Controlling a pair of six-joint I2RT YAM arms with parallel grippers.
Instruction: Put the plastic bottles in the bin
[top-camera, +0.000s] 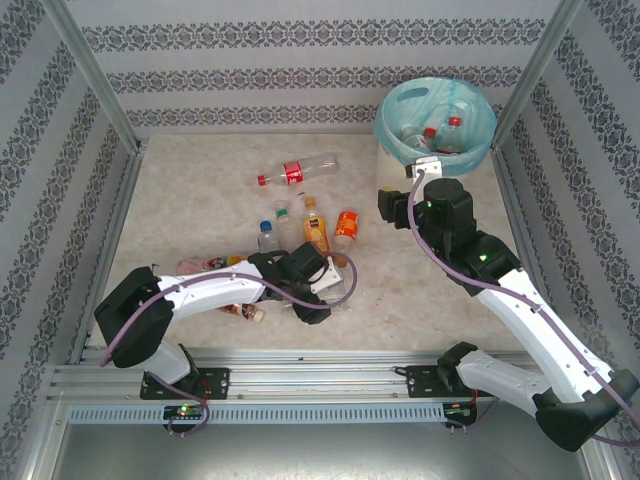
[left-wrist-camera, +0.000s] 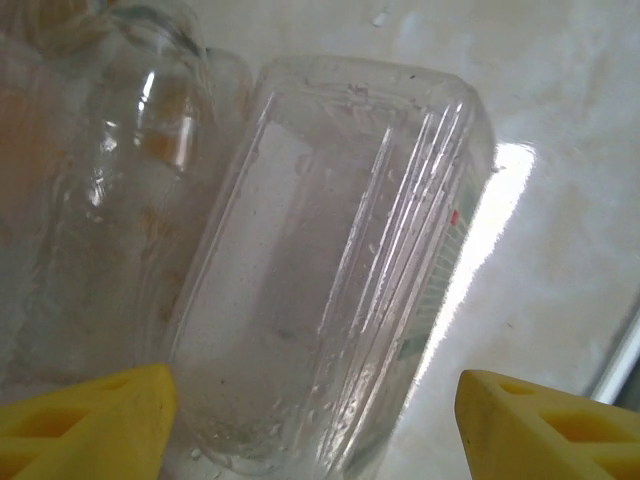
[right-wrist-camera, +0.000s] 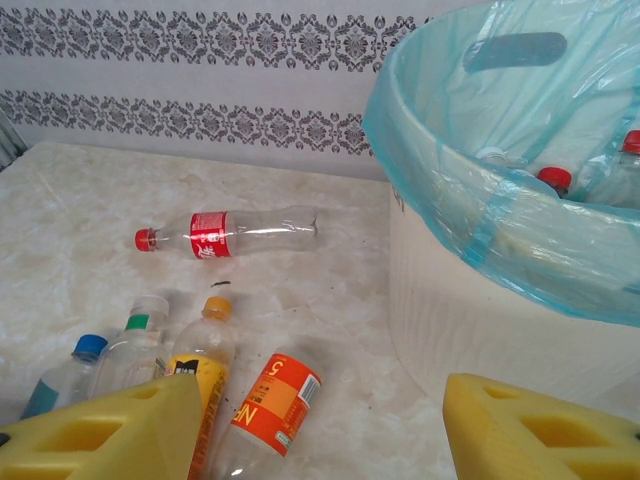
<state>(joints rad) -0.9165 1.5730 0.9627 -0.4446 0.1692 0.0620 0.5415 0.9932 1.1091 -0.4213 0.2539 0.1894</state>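
Toward the front of the table (top-camera: 200, 200), left gripper (left-wrist-camera: 315, 400) spread astride a clear bottle (left-wrist-camera: 330, 250), lined up to close, I judge (right pad (left-wrist-camera: 540, 430) stands clear of it). Right gripper (right-wrist-camera: 320, 400) open, empty, parked by the bin (right-wrist-camera: 470, 330); several bottles (right-wrist-camera: 553, 178) inside, more loose nearby.

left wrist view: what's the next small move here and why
Probably close the left fingers on the clear bottle: it lies between them with a gap beside one finger, so it is not yet gripped.
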